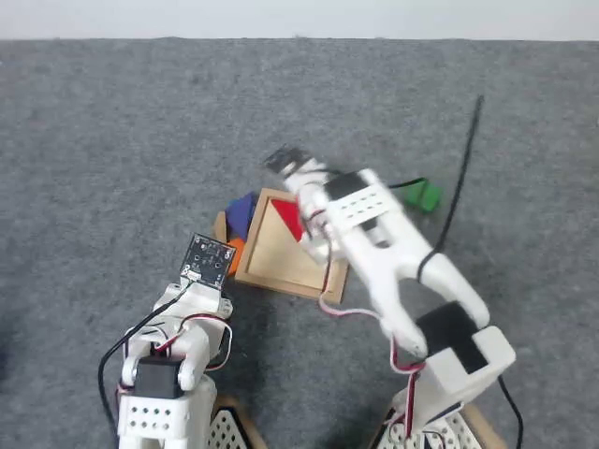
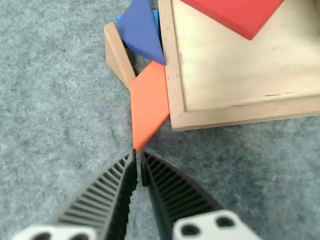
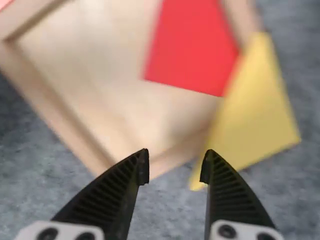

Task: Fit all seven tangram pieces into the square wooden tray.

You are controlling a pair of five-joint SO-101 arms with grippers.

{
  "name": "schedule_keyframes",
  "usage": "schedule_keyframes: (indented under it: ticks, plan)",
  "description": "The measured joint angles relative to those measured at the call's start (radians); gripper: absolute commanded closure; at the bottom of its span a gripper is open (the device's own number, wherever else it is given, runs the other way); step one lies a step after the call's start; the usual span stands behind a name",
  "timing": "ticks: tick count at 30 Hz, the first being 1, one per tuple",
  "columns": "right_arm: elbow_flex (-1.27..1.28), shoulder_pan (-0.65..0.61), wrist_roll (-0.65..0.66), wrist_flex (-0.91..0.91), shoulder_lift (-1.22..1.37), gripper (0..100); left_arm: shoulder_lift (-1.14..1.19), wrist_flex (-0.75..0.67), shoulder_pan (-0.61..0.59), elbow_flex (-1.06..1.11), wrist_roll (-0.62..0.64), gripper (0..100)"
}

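Red piece (image 3: 192, 50) alone sits in the wooden tray (image 2: 235, 112) — the others are not yet fitted.
Nearest, the left gripper (image 2: 137, 160), jaws pinched together on nothing, noses the orange piece (image 2: 149, 105) at its corner, likely to nudge it. The blue piece (image 2: 140, 30) lies just beyond, against the tray. Farther off, the right gripper (image 3: 173, 167) hangs spread and empty — the yellow piece (image 3: 255, 105) straddles the rim.

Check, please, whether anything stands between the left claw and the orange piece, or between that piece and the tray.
Nothing visible does. The shut left claw has its tips right at a corner of the orange piece. The piece lies along the tray, whose raised rim it must clear; the wood just inside is bare.
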Motion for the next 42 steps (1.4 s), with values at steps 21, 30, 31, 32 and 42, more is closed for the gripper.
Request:
schedule_keyframes:
  ticks: [21, 30, 31, 32, 42]
  plan:
    - [-0.313, 0.321, -0.035, -0.063, 0.377, 72.7, 0.000, 0.000, 0.000, 0.000, 0.000, 98]
    - [-0.315, 0.247, -0.035, -0.049, 0.379, 72.8, 0.000, 0.000, 0.000, 0.000, 0.000, 98]
    - [-0.302, 0.238, -0.035, -0.049, 0.371, 72.8, 0.000, 0.000, 0.000, 0.000, 0.000, 98]
    - [-0.285, 0.230, -0.035, -0.052, 0.362, 72.8, 0.000, 0.000, 0.000, 0.000, 0.000, 98]
    - [-0.041, 0.107, -0.097, -0.023, 0.180, 72.9, 0.000, 0.000, 0.000, 0.000, 0.000, 98]
